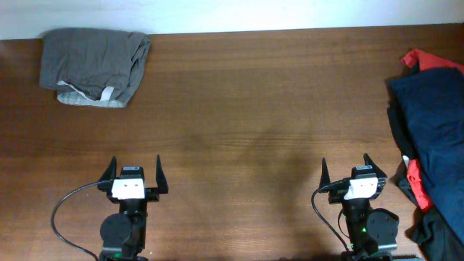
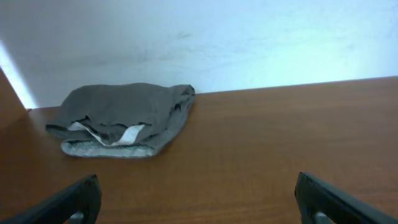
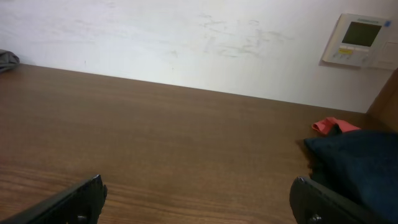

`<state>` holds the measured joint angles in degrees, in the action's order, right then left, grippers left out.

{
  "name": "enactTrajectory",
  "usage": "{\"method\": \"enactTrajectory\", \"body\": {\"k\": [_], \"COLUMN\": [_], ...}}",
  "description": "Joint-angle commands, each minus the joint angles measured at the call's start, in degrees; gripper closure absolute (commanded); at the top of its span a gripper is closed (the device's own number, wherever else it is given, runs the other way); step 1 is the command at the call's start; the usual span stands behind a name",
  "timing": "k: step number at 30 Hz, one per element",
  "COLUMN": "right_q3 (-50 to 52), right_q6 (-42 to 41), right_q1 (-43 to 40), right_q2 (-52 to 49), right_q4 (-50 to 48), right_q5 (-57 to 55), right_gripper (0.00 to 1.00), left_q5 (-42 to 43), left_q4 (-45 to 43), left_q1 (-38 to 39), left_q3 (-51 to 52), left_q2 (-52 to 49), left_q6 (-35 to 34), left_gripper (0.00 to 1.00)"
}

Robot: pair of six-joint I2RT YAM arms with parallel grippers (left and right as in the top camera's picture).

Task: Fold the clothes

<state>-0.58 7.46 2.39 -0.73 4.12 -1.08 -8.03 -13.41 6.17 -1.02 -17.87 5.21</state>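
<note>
Grey-olive woven clothes (image 1: pixel 94 67) — soft folded bundle

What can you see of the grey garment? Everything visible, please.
The grey garment is plain grey-olive cloth that looks woven and matte. It lies in a compact, roughly folded bundle, slightly rumpled, with soft creases across the top. Along its near edge a pale lining shows, with a small white label folded out on it. It rests flat on the far-left corner of the brown table, close to the back edge. Nothing but the table touches it.
</note>
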Motion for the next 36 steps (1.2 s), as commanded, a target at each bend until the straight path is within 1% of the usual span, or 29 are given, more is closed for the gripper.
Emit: {"method": "enactTrajectory", "body": {"k": [1, 22, 26, 36], "right_q3": [0.26, 0.26, 0.26, 0.26], "right_q6": [-0.66, -0.66, -0.66, -0.66], "right_q1": [-0.22, -0.22, -0.22, -0.22], "right_q2": [0.48, 0.48, 0.48, 0.48], "right_q4": [0.44, 0.44, 0.44, 0.44], "right_q5": [-0.92, -0.92, -0.92, -0.92], "right_gripper": [0.01, 0.01, 0.01, 0.01], "left_q5": [1.79, 1.86, 1.88, 2.75], "left_q4": [1.38, 17.75, 17.55, 17.59], "left_q1": [-0.39, -1.11, -1.29, -4.87], "left_q3": [0.50, 0.50, 0.50, 0.50], "left_q2": [1.60, 12.72, 14.47, 17.59], "left_q6": [2.19, 1.97, 1.97, 1.97], "left_gripper": [0.01, 0.01, 0.01, 0.01]}}
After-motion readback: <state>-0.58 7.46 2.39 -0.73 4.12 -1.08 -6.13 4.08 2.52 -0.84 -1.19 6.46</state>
